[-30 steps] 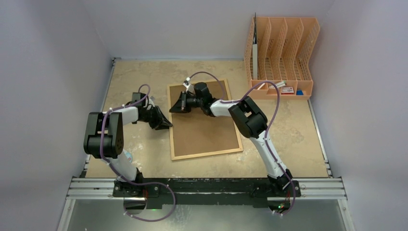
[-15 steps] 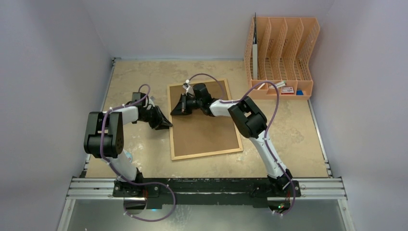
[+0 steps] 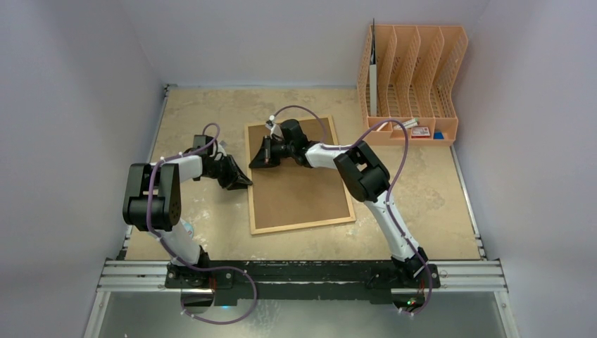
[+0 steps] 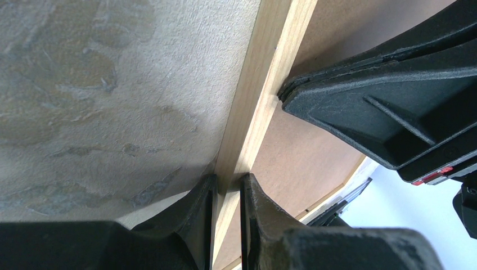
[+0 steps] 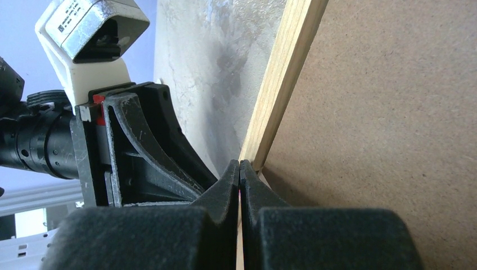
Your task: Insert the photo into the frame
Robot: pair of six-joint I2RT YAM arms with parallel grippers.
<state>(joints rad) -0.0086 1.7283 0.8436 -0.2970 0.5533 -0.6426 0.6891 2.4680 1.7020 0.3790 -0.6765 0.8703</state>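
One frame lies back-up; orange organiser holds small items

Pale lilac walls; mottled beige tabletop; orange file organiser far right corner.

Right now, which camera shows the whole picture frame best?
The top camera: it shows the frame lying back-up, all four corners visible. Each wrist camera shows only a strip of its wooden edge and some brown back.

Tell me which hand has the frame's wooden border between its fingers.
The left hand: its fingers straddle the light-wood border of the frame. The right hand has its fingers pressed together with nothing between.
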